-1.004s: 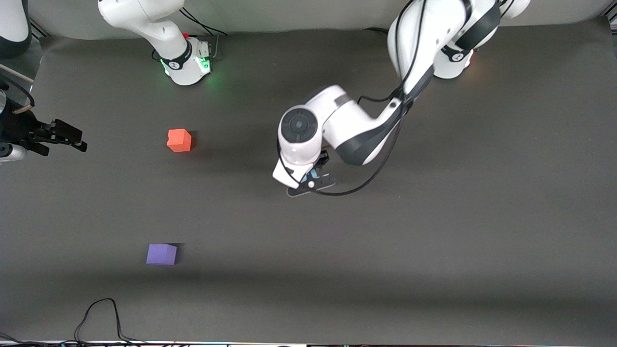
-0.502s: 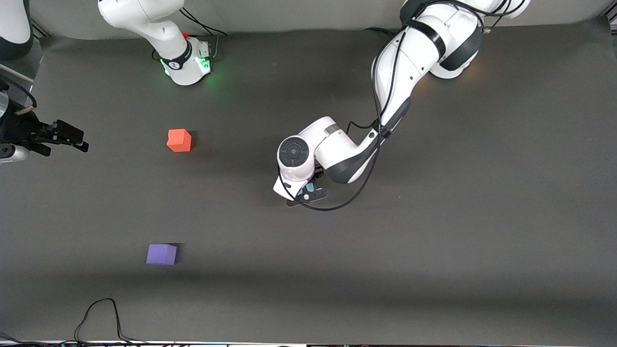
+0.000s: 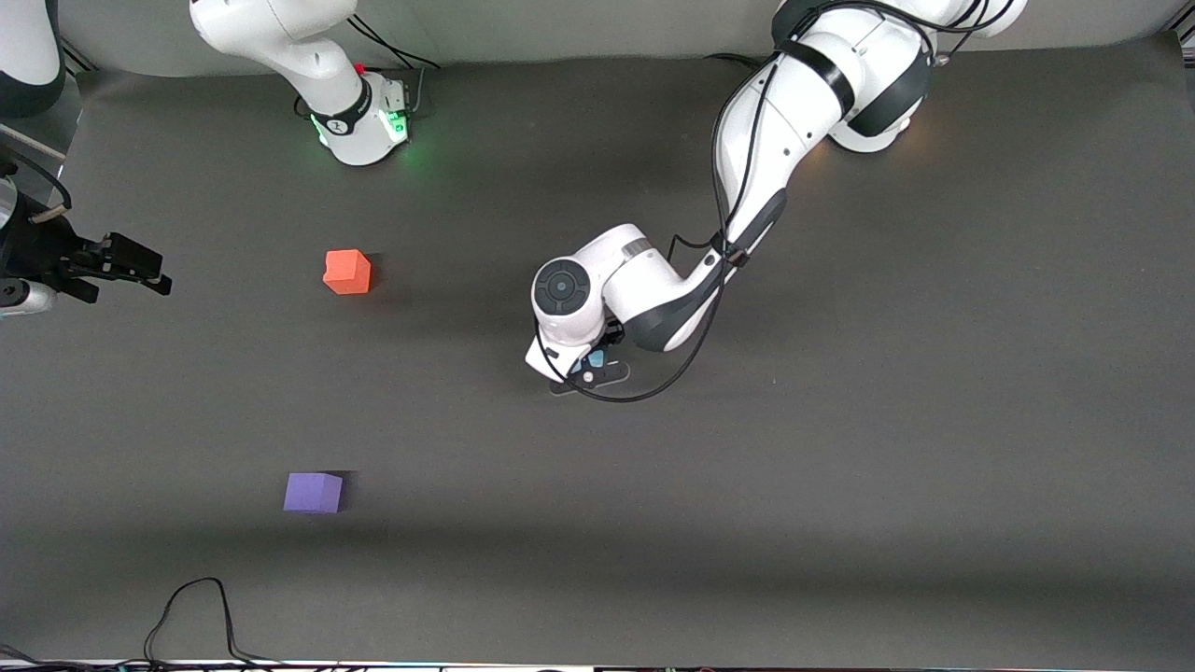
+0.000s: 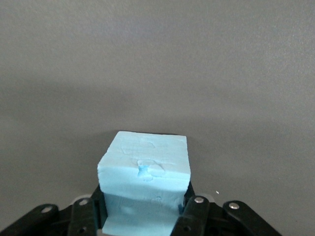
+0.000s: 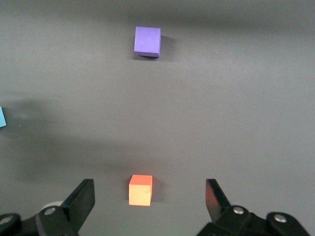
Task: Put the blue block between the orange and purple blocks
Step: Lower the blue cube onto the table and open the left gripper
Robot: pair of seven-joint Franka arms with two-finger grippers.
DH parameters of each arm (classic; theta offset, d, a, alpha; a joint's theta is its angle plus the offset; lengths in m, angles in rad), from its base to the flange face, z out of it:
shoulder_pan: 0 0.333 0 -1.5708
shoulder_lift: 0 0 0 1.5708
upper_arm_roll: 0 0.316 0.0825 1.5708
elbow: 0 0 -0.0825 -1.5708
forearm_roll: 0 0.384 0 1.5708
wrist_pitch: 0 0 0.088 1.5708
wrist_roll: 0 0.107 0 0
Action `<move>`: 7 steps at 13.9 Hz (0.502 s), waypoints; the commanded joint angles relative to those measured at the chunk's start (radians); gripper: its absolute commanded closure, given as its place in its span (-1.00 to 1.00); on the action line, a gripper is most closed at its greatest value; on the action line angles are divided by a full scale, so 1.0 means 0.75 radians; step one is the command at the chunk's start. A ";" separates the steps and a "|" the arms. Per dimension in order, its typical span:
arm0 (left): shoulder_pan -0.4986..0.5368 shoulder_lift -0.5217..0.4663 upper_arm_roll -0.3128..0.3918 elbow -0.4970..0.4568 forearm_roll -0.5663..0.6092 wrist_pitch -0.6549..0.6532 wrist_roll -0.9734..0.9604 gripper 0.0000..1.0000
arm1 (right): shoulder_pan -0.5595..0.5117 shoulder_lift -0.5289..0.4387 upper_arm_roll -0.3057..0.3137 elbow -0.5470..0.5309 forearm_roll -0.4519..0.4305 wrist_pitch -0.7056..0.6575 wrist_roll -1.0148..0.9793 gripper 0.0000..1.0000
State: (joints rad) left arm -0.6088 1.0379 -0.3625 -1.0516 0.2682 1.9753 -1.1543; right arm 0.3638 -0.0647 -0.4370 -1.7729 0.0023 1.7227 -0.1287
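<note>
The left gripper (image 4: 142, 216) is opening around the blue block (image 4: 144, 184), its fingers (image 4: 189, 214) at both sides, low over the table's (image 3: 934, 420) middle. The front view shows only a sliver of blue (image 3: 596, 358) under the wrist. The right gripper (image 5: 147, 199) waits with jaws wide apart at the table edge at the right arm's end, holding nothing; its camera shows the orange block (image 5: 140, 190) and purple block (image 5: 147, 41) well apart

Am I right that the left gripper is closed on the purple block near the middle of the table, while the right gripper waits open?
Not quite: the left gripper is opening around the blue block, as the left wrist view shows. The purple block sits untouched on the table, nearer the front camera than the orange block. The right gripper does wait open.
</note>
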 commanded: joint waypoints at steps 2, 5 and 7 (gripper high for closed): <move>0.038 -0.085 0.013 -0.021 0.037 -0.050 0.029 -1.00 | 0.006 -0.014 -0.006 -0.023 0.003 0.024 -0.021 -1.00; 0.096 -0.209 0.007 -0.019 0.025 -0.240 0.099 -1.00 | 0.006 -0.014 -0.006 -0.023 0.003 0.027 -0.021 -1.00; 0.161 -0.306 -0.003 -0.021 -0.006 -0.332 0.183 -1.00 | 0.006 -0.014 -0.006 -0.025 0.003 0.027 -0.021 -1.00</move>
State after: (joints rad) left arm -0.5277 0.9017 -0.3606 -1.0358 0.2817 1.7945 -1.0731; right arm 0.3638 -0.0647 -0.4371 -1.7813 0.0023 1.7284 -0.1287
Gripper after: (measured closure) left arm 0.000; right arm 0.000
